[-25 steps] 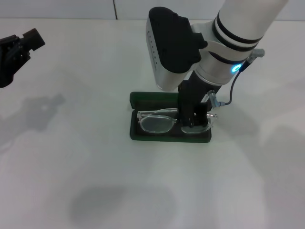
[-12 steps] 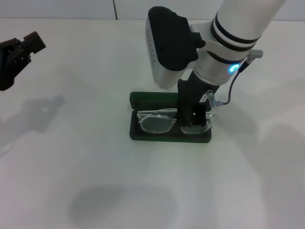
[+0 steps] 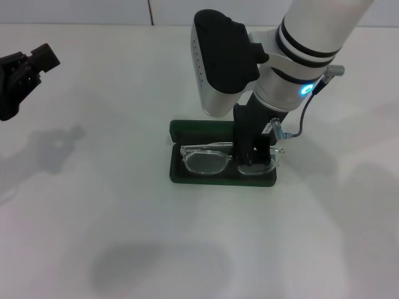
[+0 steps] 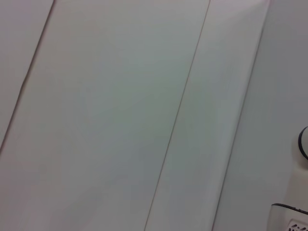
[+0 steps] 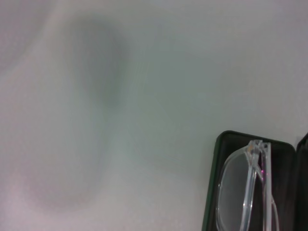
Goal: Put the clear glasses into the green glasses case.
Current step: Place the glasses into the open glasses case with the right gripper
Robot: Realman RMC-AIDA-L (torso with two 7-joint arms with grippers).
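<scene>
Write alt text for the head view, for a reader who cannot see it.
The right gripper reaches down onto the clear glasses, which lie folded in the open green glasses case near the middle of a white table. The left gripper hangs idle at the far left, away from the case.

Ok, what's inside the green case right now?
The clear glasses lie in the green glasses case, over its dark lining. The right gripper covers the lens on that side, so its seating is hidden. The left gripper is parked far off.
</scene>
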